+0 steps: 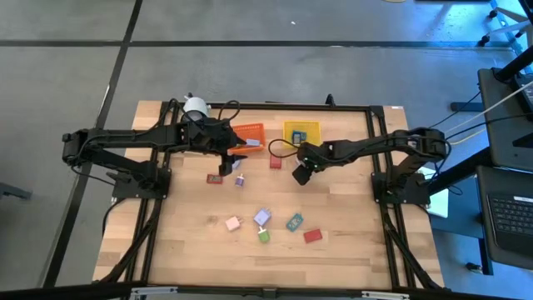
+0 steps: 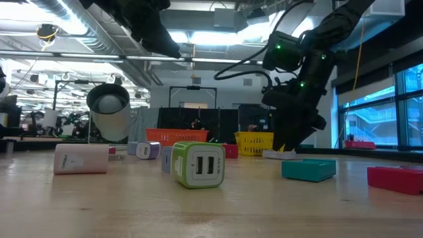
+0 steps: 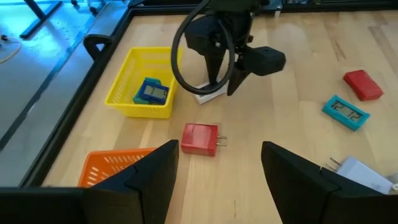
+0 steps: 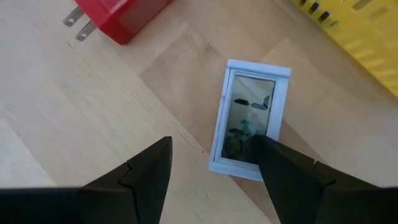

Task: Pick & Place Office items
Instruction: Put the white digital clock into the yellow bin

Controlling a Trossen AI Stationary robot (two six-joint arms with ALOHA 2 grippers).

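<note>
My right gripper (image 1: 298, 175) is open and points down over a flat white item with a glossy face (image 4: 252, 118), which lies flat on the table next to the yellow bin (image 1: 301, 132). The left wrist view shows that gripper (image 3: 217, 84) upright over the item (image 3: 208, 94). My left gripper (image 1: 225, 167) hangs open by the orange bin (image 1: 248, 135), with a red plug block (image 3: 200, 138) lying ahead of its fingers. A blue item (image 3: 151, 92) lies inside the yellow bin. Pink (image 1: 233, 222), lilac (image 1: 262, 217), green (image 1: 264, 237), teal (image 1: 294, 222) and red (image 1: 312, 236) blocks are scattered nearer the front edge. My right gripper comes at the white item from above, fingers pointing down. One finger (image 4: 292, 180) covers the item's corner (image 4: 273, 158); the other stands beside it over bare wood. I cannot tell whether either finger touches the item, which lies flat on the table.
A white cylindrical object (image 1: 196, 106) stands at the far left corner behind the orange bin. Another red block (image 1: 214, 178) and a small lilac one (image 1: 239, 179) lie just near my left gripper. Black frame rails border the wooden table (image 1: 183, 250).
</note>
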